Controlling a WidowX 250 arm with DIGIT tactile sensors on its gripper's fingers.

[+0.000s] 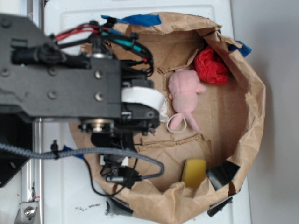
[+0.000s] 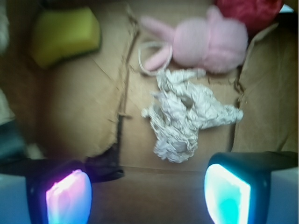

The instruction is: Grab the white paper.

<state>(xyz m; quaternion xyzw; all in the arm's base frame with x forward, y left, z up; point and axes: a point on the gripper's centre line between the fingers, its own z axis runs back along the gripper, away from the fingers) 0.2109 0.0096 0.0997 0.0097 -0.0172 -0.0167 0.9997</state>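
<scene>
Just beside the pink plush toy (image 2: 205,42), the white paper (image 2: 187,116) lies ungrasped; the gripper (image 2: 149,196) hovers wide open and empty, and must descend.

White table (image 1: 70,196) under a brown paper-walled enclosure (image 1: 254,107) with cardboard floor (image 1: 224,116); blue tape (image 1: 140,19) and black tape (image 1: 223,175) on rim. Grey surface at right.
</scene>
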